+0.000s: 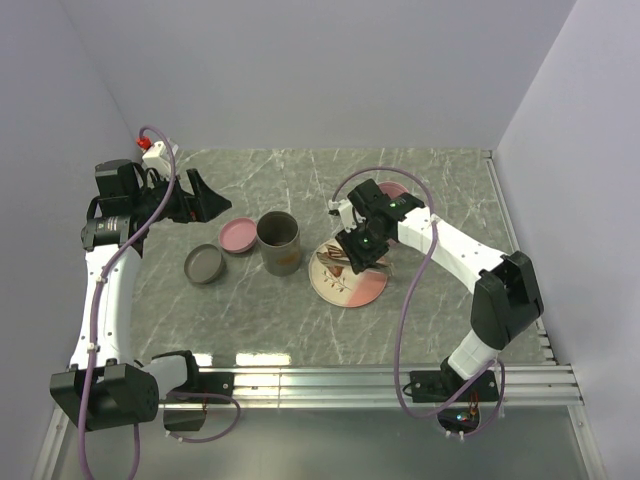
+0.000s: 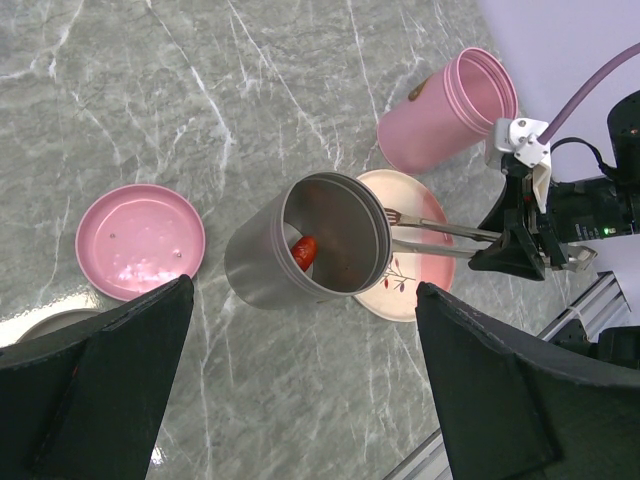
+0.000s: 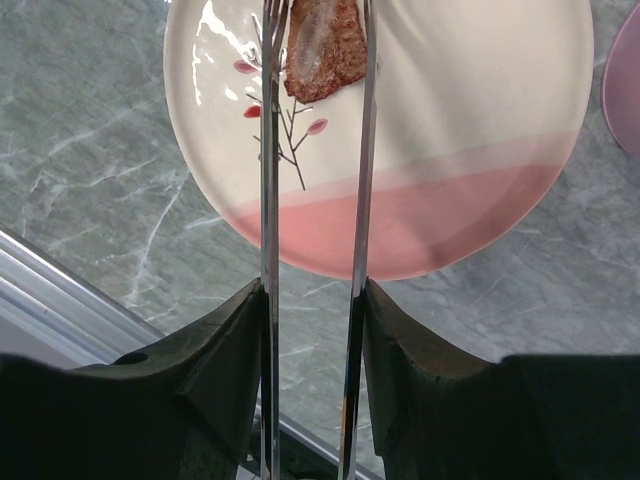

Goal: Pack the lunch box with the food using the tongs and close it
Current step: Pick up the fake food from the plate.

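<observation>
The lunch box (image 1: 279, 243) stands right of a lid (image 1: 238, 236) and left of the plate (image 1: 365, 291).

We could read no text, label, brand or number anywhere, and the small brown mark (image 2: 415, 93) on the far pink container (image 2: 445, 115) was too small to read.

Shiny metal tongs (image 3: 269, 200), glossy plate (image 3: 450, 150), matt steel canister (image 2: 262, 275), smooth pink plastic lid (image 2: 140, 240); polished marble-look table (image 2: 200, 100)
</observation>
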`<state>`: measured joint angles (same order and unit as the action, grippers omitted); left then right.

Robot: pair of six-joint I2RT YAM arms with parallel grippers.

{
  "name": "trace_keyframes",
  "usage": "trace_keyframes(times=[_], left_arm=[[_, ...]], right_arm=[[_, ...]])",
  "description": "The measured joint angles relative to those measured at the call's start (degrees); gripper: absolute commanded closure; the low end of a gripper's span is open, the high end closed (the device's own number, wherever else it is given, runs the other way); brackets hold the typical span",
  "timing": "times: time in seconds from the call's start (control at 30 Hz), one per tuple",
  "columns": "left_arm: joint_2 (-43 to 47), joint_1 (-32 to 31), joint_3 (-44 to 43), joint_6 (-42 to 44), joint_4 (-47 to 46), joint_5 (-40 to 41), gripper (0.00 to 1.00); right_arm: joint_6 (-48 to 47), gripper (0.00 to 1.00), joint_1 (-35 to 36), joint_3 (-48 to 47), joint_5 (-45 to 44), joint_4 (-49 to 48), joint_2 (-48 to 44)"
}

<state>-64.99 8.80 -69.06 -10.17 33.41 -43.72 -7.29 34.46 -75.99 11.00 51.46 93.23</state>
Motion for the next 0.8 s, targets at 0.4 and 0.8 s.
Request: trace_keyframes(times=[0.4, 0.8], left_arm=[[0.0, 0.0, 0.0, 0.0, 0.0, 0.0, 0.01], [0.0, 0.0, 0.0, 0.0, 0.0, 0.0, 0.01]], right_arm=[[0.0, 0.61, -0.1, 0.0, 0.0, 0.3, -1.2], [-0.2, 0.63, -1.2, 0.0, -0.4, 1.4, -6.5]])
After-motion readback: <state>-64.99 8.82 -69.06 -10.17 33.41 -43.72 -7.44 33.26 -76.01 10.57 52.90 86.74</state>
